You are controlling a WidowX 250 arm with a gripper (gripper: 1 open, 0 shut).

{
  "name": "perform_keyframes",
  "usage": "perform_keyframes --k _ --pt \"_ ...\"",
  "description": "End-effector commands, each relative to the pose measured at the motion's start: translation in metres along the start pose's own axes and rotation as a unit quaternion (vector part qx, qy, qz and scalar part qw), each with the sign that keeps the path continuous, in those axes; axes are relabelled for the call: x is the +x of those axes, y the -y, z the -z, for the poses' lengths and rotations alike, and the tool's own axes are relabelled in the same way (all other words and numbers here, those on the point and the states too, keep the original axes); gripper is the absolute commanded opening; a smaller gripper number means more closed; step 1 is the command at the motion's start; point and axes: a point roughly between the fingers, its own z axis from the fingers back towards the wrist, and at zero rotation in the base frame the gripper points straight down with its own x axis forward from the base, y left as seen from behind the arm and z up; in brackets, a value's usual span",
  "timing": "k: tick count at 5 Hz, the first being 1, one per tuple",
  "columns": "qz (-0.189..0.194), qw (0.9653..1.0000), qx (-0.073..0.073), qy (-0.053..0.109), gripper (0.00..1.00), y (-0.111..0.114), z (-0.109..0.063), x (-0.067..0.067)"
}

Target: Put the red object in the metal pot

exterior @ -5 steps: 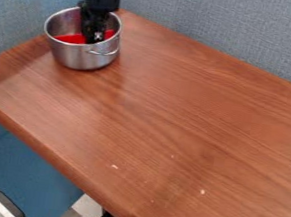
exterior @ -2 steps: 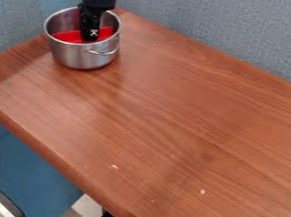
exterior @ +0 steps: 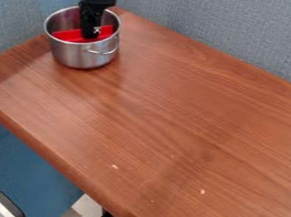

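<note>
The metal pot (exterior: 75,57) stands at the table's far left corner, round and shiny with a small side handle. The red object (exterior: 69,36) lies inside it, showing as a bright red patch on the pot's floor. My gripper (exterior: 88,32) comes straight down from above into the pot, and its dark fingers are drawn together, shut. The tips are down at the red object. The pot's rim and the fingers hide whether they pinch it.
The brown wooden table (exterior: 174,124) stretches from the pot toward the front and right, with edges at the left and front. A blue-grey wall (exterior: 241,22) runs close behind the pot.
The gripper's fingers have closed inside the pot. The arm, pot and red object stay where they were.
</note>
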Motion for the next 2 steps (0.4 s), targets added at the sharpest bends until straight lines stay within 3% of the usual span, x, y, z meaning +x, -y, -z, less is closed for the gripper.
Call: perform_keyframes --k 1,2 --pt "-0.053 0.9981 0.031 0.01 0.0 -0.0016 -0.0296 -0.0085" --pt "-0.062 0.9975 0.034 0.01 0.0 -0.0011 -0.0308 -0.0105"
